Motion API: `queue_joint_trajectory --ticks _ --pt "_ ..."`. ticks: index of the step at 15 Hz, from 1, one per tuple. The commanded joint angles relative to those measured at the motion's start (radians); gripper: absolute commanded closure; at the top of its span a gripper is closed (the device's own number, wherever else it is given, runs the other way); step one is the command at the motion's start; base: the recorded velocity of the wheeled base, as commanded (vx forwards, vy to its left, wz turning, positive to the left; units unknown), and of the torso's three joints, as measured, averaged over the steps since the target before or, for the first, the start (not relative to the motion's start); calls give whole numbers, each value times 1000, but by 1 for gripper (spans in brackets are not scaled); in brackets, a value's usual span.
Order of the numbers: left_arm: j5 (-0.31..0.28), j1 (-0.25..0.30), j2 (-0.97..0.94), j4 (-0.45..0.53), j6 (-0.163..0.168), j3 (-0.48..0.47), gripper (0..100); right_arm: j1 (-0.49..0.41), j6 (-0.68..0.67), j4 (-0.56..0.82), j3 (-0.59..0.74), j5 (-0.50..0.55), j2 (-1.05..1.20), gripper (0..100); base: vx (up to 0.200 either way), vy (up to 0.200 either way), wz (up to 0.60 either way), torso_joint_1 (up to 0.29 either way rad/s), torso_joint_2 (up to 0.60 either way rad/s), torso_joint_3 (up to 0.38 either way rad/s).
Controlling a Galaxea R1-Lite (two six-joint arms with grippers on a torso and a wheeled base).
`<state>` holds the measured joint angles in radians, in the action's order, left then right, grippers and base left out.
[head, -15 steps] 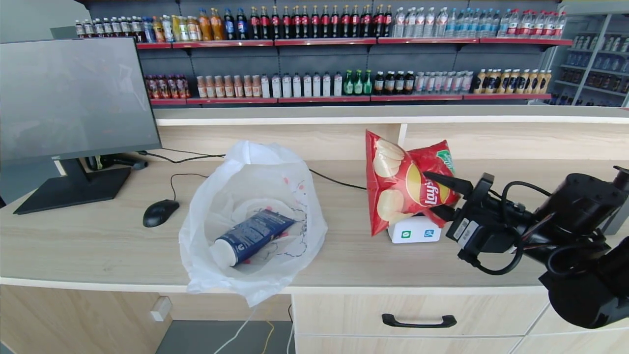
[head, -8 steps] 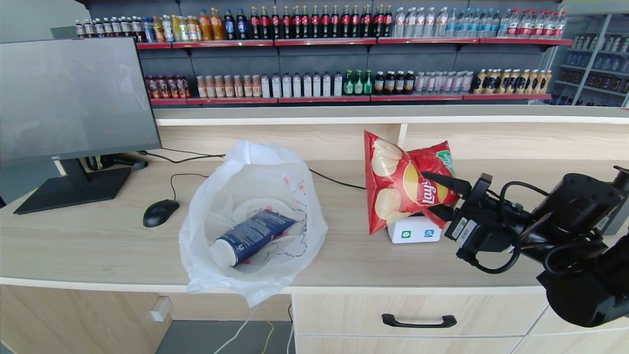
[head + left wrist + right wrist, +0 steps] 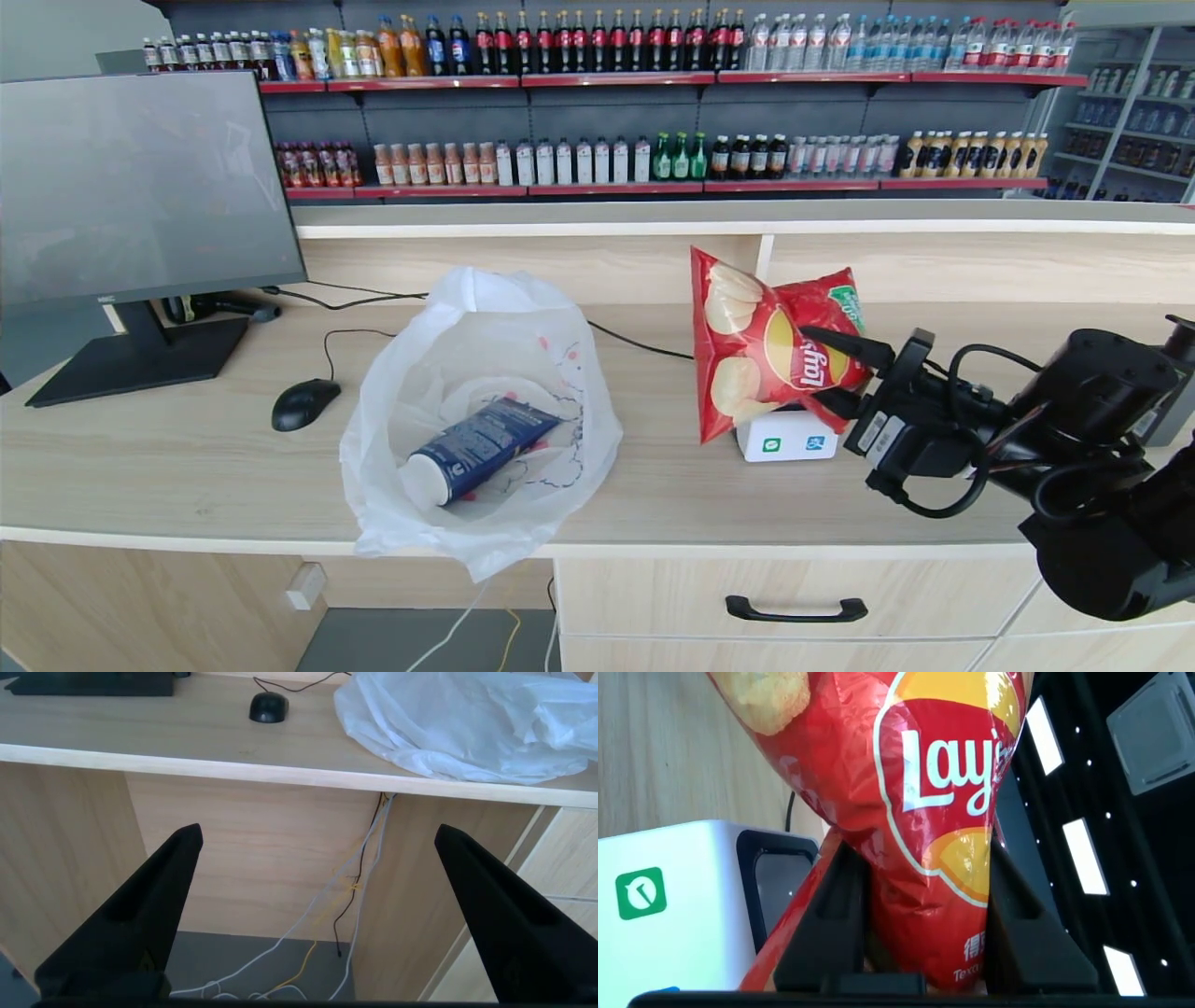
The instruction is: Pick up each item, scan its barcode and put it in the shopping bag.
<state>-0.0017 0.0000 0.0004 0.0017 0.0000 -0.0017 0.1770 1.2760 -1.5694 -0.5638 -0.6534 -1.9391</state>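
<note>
counter point(image 3: 168, 467): shopping bag point(image 3: 485, 317) at centre, tube point(image 3: 476, 448) in it | mouse point(image 3: 304, 403) left of bag, monitor point(image 3: 140, 187) farther left | scanner point(image 3: 787, 436) right of bag, chip bag point(image 3: 747, 345) just over it, right gripper point(image 3: 812, 364) at its right edge

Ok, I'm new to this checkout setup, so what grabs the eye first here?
The red chip bag, pinched in the right gripper and held over the white scanner box. Left of it on the counter, the open white shopping bag already holds a blue tube.
</note>
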Motion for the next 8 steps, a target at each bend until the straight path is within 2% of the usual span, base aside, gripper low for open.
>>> queue_joint_trajectory --ticks 1,5,8 --pt "0 0 0 0 0 0 0 1 -3 -1 1 -2 2 100 0 0 0 0 0 0" --pt "0 0 0 0 0 0 0 7 -40 -1 -5 0 6 100 0 0 0 0 0 0" --pt "0 0 0 0 2 0 0 73 -99 -1 -30 0 16 100 0 0 0 0 0 0"
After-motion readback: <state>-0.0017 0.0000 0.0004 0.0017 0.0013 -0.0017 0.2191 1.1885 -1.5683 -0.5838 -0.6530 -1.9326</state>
